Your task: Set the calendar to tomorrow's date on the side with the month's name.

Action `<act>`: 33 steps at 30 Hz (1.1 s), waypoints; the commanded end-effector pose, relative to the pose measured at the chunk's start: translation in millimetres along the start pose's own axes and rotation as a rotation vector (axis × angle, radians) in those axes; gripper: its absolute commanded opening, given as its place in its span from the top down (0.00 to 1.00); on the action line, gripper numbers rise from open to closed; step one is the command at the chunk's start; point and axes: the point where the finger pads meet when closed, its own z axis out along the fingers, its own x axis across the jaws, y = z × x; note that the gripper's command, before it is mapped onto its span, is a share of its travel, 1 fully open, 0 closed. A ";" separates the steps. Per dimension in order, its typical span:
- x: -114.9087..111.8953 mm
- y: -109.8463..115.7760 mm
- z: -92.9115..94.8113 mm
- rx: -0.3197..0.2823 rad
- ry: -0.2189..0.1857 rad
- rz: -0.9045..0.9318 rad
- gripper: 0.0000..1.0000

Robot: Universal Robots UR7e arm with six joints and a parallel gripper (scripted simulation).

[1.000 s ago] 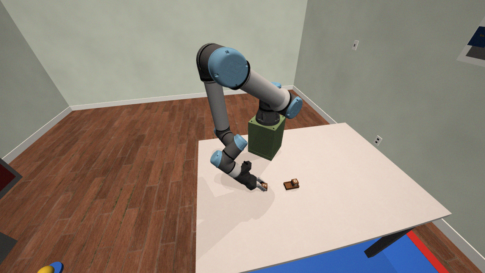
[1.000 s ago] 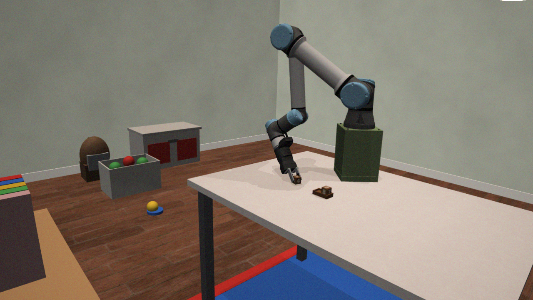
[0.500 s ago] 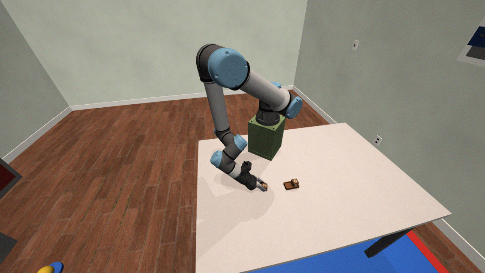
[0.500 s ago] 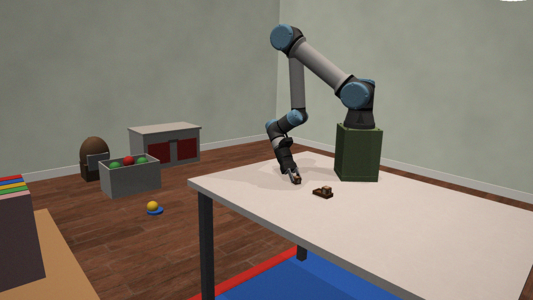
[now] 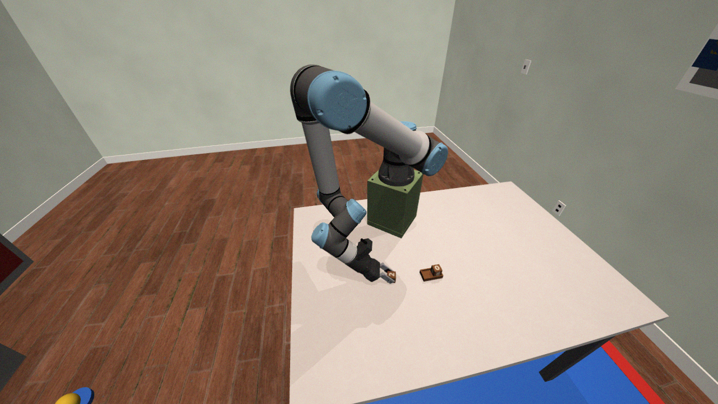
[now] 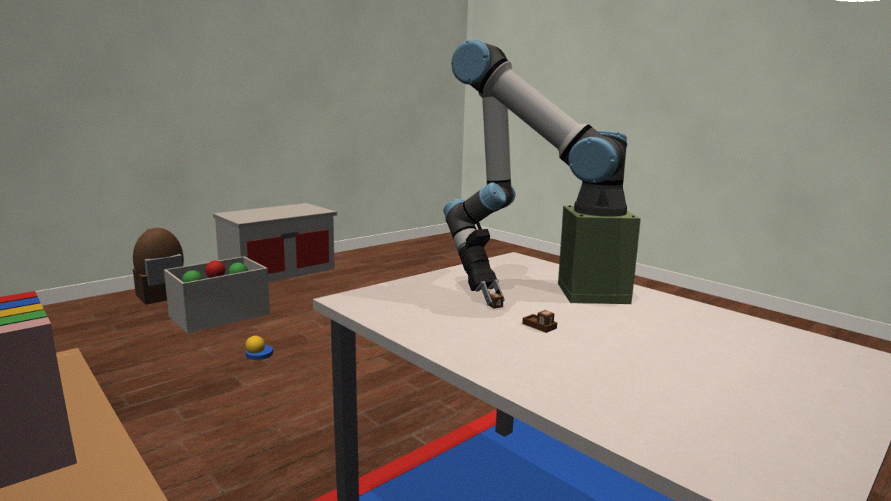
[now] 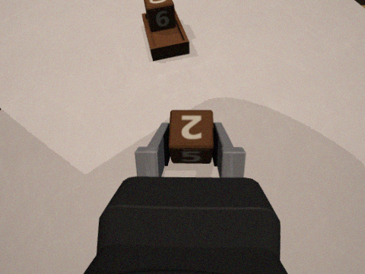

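Note:
My gripper (image 5: pixel 390 276) (image 6: pixel 495 300) (image 7: pixel 191 135) is shut on a brown date cube (image 5: pixel 392 274) (image 6: pixel 496 302) (image 7: pixel 191 131). The cube shows a white 2 on its top face and a 5 on the face toward the wrist camera. It hangs low over the white table (image 5: pixel 502 281), left of the tray; I cannot tell if it touches the table. The small brown tray (image 5: pixel 426 274) (image 6: pixel 532 321) (image 7: pixel 169 43) lies flat on the table. The second cube (image 5: pixel 436 269) (image 6: pixel 546 316) (image 7: pixel 161 16) stands in one end of it, with 0 on top and 6 on its side. The other half of the tray is bare.
The arm's green pedestal (image 5: pixel 394 206) (image 6: pixel 598 255) stands on the table behind the tray. The table's left edge (image 5: pixel 291 281) is close to the arm's wrist. A grey box with balls (image 6: pixel 214 292) and a cabinet (image 6: pixel 277 239) stand on the floor far off.

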 end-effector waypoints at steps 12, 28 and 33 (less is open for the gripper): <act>1.6 1.4 -0.6 -0.002 0.002 -0.002 0.40; 1.8 5.4 3.0 -0.003 0.002 -0.002 0.40; 1.5 5.5 3.7 -0.002 0.002 -0.002 0.40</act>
